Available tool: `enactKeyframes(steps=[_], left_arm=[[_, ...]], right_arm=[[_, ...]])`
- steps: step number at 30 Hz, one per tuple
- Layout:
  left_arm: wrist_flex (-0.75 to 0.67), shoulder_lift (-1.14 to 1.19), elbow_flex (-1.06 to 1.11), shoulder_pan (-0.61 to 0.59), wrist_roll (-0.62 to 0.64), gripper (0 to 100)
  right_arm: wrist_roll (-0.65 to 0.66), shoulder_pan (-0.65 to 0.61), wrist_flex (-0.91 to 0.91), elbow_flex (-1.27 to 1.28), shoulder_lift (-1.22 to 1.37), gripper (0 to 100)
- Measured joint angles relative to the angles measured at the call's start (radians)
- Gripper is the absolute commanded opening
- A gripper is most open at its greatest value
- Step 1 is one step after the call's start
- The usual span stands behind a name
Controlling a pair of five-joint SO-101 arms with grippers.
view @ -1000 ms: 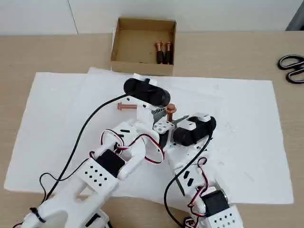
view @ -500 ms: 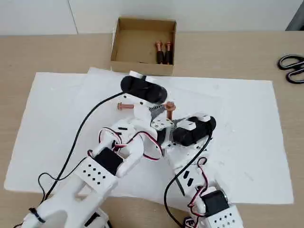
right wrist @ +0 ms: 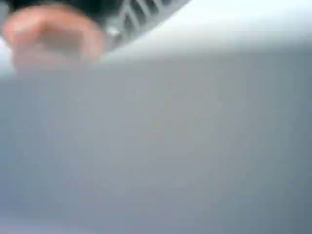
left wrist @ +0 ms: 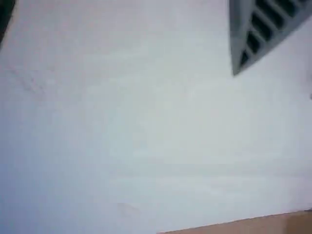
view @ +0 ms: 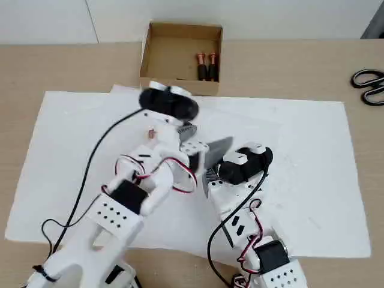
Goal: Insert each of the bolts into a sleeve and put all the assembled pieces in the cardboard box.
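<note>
This is a small robotics workbench: a pale wooden tabletop (view: 72,66) meets a plain white wall (view: 270,18) along the upper frame. White plastic robot arms (view: 123,210) with bare wires stand lower centre, black-handled scissors (view: 370,86) at the right edge.

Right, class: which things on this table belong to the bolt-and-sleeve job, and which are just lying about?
Job in hand:
cardboard box
two sleeved bolts inside it
one loose bolt, partly hidden

Lying about:
scissors at the table's edge
white sheet under the work
</note>
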Motion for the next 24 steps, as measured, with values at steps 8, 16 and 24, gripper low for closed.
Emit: enactKeyframes(steps=[8, 16, 24], left_arm=[[0.347, 0.006, -0.281, -0.396, 0.003, 29], [0.559, 0.006, -0.377, -0.588, -0.161, 29], [0.655, 0.006, -0.379, -0.753, -0.193, 29]], right_arm=[[0.000, 0.025, 0.052, -0.008, -0.002, 0.3], [0.124, 0.077, 0.133, -0.181, 0.106, 0.3], [0.180, 0.133, 0.206, -0.638, 0.565, 0.3]])
